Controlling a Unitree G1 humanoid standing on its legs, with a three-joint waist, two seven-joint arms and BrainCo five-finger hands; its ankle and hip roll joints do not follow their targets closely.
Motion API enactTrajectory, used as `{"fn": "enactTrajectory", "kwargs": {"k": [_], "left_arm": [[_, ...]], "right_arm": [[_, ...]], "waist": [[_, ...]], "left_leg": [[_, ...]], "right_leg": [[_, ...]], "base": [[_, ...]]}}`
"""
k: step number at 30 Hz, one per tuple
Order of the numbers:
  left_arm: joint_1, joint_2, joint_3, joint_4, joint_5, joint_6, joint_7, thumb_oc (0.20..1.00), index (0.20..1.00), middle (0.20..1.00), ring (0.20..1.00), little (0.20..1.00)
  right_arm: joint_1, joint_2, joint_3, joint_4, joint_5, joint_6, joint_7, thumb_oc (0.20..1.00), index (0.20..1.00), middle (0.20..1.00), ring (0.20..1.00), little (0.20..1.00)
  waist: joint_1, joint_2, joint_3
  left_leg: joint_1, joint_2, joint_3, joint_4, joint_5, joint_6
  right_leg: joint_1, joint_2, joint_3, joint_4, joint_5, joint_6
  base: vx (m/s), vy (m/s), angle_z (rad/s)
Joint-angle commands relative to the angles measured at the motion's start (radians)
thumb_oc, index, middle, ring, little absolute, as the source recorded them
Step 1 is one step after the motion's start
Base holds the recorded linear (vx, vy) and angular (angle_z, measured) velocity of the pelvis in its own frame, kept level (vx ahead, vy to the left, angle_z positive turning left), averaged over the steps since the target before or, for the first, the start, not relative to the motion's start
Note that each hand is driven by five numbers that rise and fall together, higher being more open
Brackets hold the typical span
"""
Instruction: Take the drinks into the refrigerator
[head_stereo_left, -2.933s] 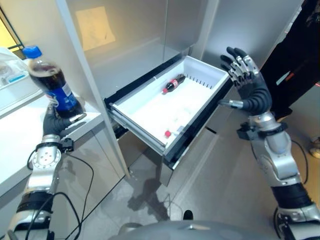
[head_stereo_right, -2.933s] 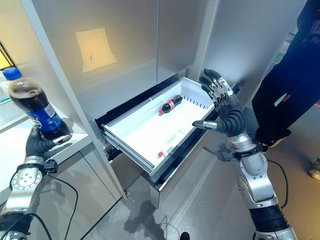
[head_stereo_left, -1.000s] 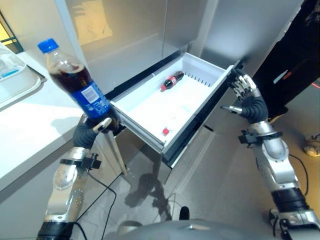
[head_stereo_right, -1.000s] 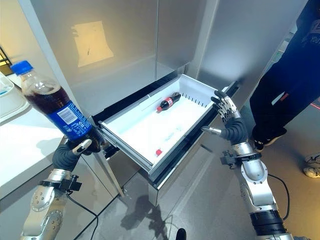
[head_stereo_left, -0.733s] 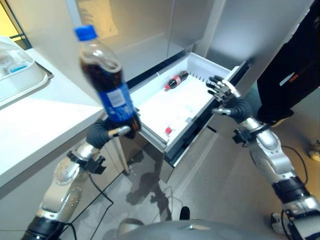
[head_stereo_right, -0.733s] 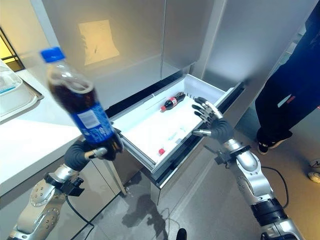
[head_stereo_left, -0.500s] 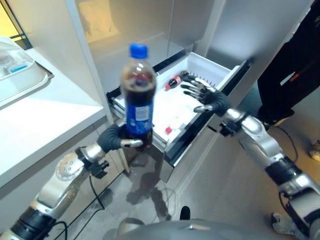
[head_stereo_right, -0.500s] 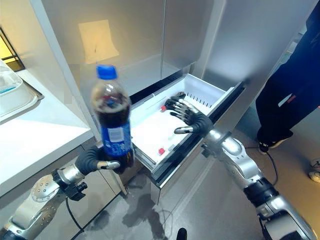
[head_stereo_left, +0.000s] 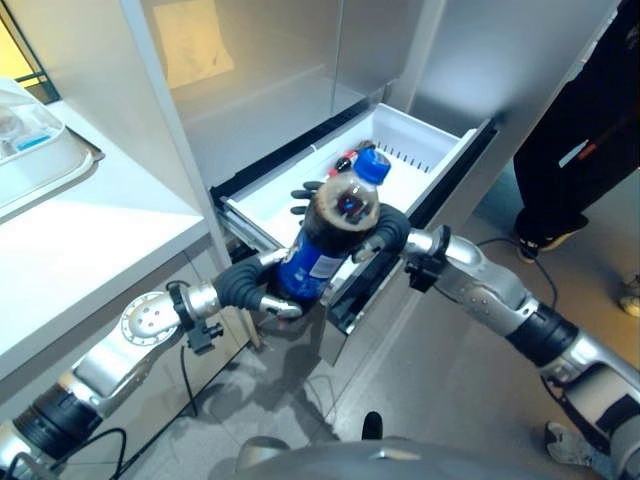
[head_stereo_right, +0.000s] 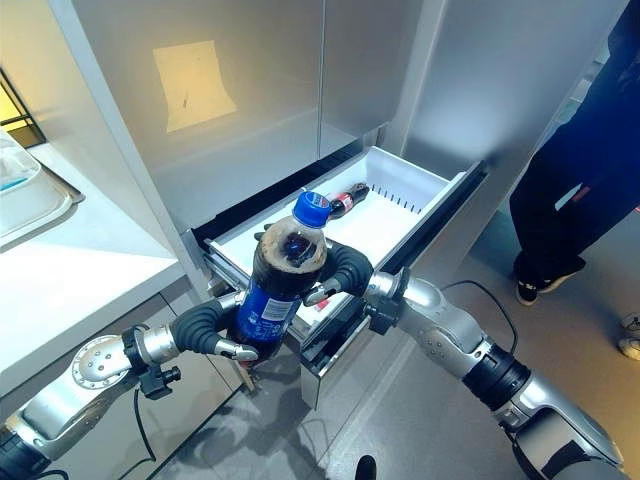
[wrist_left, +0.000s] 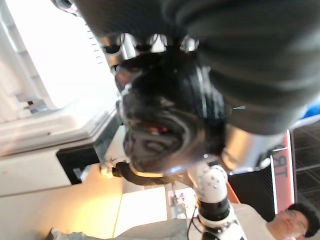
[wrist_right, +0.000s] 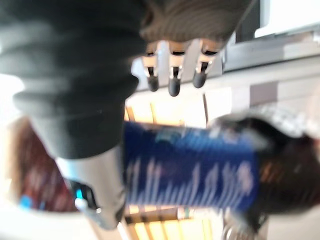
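Observation:
A large cola bottle (head_stereo_left: 322, 240) with a blue label and blue cap (head_stereo_left: 372, 165) hangs tilted over the front edge of the open white fridge drawer (head_stereo_left: 448, 148). My left hand (head_stereo_left: 248, 286) is shut round its lower end; the left wrist view shows the bottle's dark base (wrist_left: 160, 127). My right hand (head_stereo_right: 347, 270) reaches in from the right at the bottle's shoulder, fingers (head_stereo_right: 264, 237) spread straight behind it and thumb in front. The label (wrist_right: 190, 165) lies just past those fingers in the right wrist view. A small cola bottle (head_stereo_right: 346, 201) lies at the drawer's back.
A white counter (head_stereo_left: 80, 240) with a clear tray (head_stereo_left: 30, 150) stands at the left. Grey fridge panels (head_stereo_right: 240, 90) rise behind the drawer. A person in dark clothes (head_stereo_left: 585, 120) stands close at the right.
My left hand has swung the large bottle from the counter side to over the drawer front and tilted it. My right hand has crossed from the drawer's right corner to the bottle.

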Motion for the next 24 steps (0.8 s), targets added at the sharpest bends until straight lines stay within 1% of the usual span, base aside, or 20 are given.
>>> {"fn": "enactTrajectory", "kwargs": {"k": [1,6,7,10,14,18,19,22,23,24], "left_arm": [[-0.099,-0.045,0.012,-0.029,0.001,-0.086,0.017,0.200,0.200,0.200,0.200,0.200],[-0.091,-0.059,0.015,-0.009,0.012,-0.091,0.016,0.200,0.200,0.200,0.200,0.200],[-0.091,-0.064,0.017,-0.001,0.016,-0.092,0.015,0.200,0.200,0.200,0.200,0.200],[-0.085,-0.071,0.020,-0.001,0.016,-0.091,0.011,0.200,0.200,0.200,0.200,0.200],[-0.075,-0.088,0.027,0.010,0.018,-0.087,0.005,0.200,0.200,0.200,0.200,0.200],[-0.084,-0.111,0.022,0.031,0.022,-0.085,0.007,0.200,0.200,0.200,0.200,0.200],[-0.085,-0.119,0.022,0.040,0.023,-0.083,0.010,0.200,0.200,0.200,0.200,0.200],[-0.084,-0.121,0.024,0.040,0.022,-0.082,0.009,0.200,0.200,0.200,0.200,0.200],[-0.084,-0.122,0.025,0.040,0.019,-0.080,0.008,0.200,0.200,0.200,0.200,0.200],[-0.084,-0.122,0.025,0.040,0.019,-0.080,0.008,0.200,0.200,0.200,0.200,0.200]], "right_arm": [[-0.108,-0.002,0.055,-0.114,0.083,-0.018,0.043,1.000,1.000,1.000,1.000,1.000],[-0.122,-0.013,0.072,-0.167,0.103,-0.007,0.068,1.000,1.000,1.000,1.000,1.000],[-0.138,-0.031,0.071,-0.206,0.105,-0.016,0.078,1.000,1.000,1.000,1.000,1.000],[-0.136,-0.034,0.058,-0.222,0.116,-0.022,0.079,1.000,1.000,1.000,1.000,1.000],[-0.121,-0.021,0.038,-0.239,0.131,-0.026,0.079,1.000,1.000,1.000,1.000,1.000],[-0.115,0.013,0.038,-0.249,0.150,-0.018,0.076,1.000,1.000,1.000,1.000,1.000],[-0.120,0.036,0.048,-0.253,0.152,-0.016,0.072,1.000,1.000,1.000,1.000,1.000],[-0.130,0.044,0.054,-0.274,0.153,-0.009,0.075,1.000,1.000,1.000,1.000,1.000],[-0.129,0.057,0.055,-0.275,0.158,-0.009,0.072,0.426,0.426,0.426,0.426,0.426],[-0.129,0.057,0.055,-0.274,0.158,-0.009,0.072,0.200,0.200,0.200,0.200,0.200]], "waist": [[0.015,0.021,-0.024],[0.017,0.020,-0.023],[0.017,0.018,-0.022],[0.017,0.019,-0.022],[0.019,0.019,-0.021],[0.019,0.021,-0.017],[0.021,0.021,-0.015],[0.021,0.022,-0.013],[0.022,0.022,-0.012],[0.022,0.022,-0.012]], "left_leg": [[-0.045,-0.069,-0.047,0.001,-0.028,0.099],[-0.045,-0.068,-0.048,0.001,-0.028,0.099],[-0.045,-0.068,-0.048,0.001,-0.028,0.098],[-0.046,-0.066,-0.049,0.001,-0.028,0.097],[-0.046,-0.064,-0.049,0.001,-0.028,0.098],[-0.048,-0.063,-0.049,0.001,-0.026,0.098],[-0.049,-0.063,-0.048,0.001,-0.026,0.099],[-0.049,-0.061,-0.050,0.001,-0.025,0.099],[-0.050,-0.060,-0.050,0.001,-0.026,0.098],[-0.050,-0.060,-0.050,0.001,-0.026,0.098]], "right_leg": [[0.046,0.018,-0.030,0.121,-0.133,0.017],[0.047,0.019,-0.032,0.122,-0.135,0.016],[0.047,0.019,-0.032,0.122,-0.135,0.016],[0.047,0.019,-0.034,0.122,-0.136,0.016],[0.045,0.021,-0.035,0.126,-0.138,0.016],[0.041,0.023,-0.036,0.133,-0.141,0.014],[0.038,0.025,-0.035,0.136,-0.142,0.013],[0.035,0.025,-0.036,0.140,-0.144,0.012],[0.033,0.026,-0.035,0.143,-0.144,0.011],[0.032,0.026,-0.035,0.143,-0.144,0.011]], "base": [[0.00,0.000,0.00],[0.00,0.000,0.00],[0.00,0.000,0.00],[0.00,0.000,0.00],[0.00,0.000,0.00],[0.00,0.000,0.00],[0.00,0.000,0.00],[0.00,0.000,0.00],[0.00,0.000,0.00],[0.00,0.000,0.00]]}}
